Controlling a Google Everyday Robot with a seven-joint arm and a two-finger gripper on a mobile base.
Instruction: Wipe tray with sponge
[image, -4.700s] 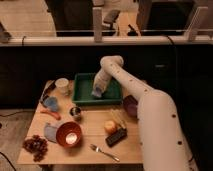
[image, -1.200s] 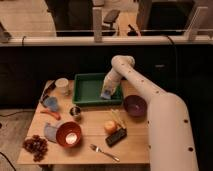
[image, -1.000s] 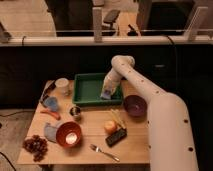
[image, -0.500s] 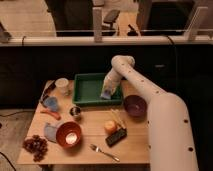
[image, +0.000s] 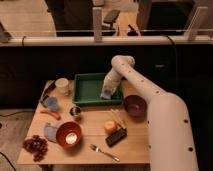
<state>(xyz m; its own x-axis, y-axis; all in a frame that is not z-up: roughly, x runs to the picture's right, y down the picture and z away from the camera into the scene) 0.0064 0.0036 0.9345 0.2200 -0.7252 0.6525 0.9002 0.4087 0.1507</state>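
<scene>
At the right end of the tray (image: 86, 86), the gripper (image: 106, 92) points down onto the green floor, the pale blue sponge (image: 106, 95) at its tip; whether it is clamped on the sponge cannot be told. The tray lies along the table's (image: 92, 141) far edge. A purple bowl (image: 135, 106) stands near the right edge. No lettering is legible anywhere.

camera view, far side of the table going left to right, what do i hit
white cup → green tray → purple bowl. The gripper is down in the tray's right part, at the sponge.
</scene>
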